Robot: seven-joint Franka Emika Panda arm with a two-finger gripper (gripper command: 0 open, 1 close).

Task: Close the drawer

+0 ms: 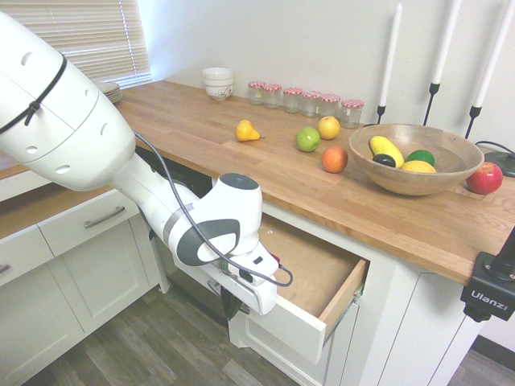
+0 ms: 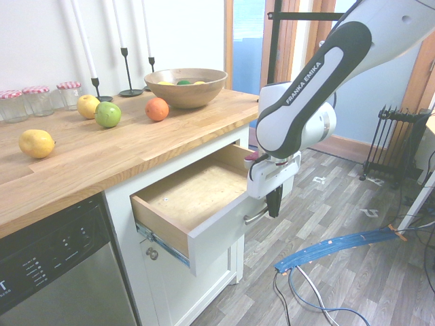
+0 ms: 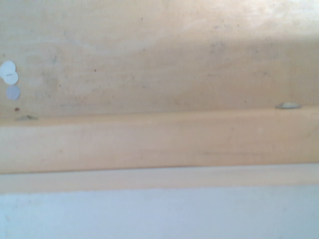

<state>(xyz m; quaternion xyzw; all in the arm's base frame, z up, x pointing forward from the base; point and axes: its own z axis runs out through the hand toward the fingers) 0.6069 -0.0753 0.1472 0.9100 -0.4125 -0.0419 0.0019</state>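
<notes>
The claw (image 2: 274, 204) hangs down against the flat white front of the drawer (image 2: 204, 204), just beside its slim curved silver handle (image 2: 254, 216), a placing that looks meant for shoving with the arm, not gripping; the fingers are pressed together. Behind the claw, the shallow drawer sticks roughly halfway out from under the wooden table (image 1: 386, 211), its pale plywood floor smooth, faintly scuffed and bare.
</notes>
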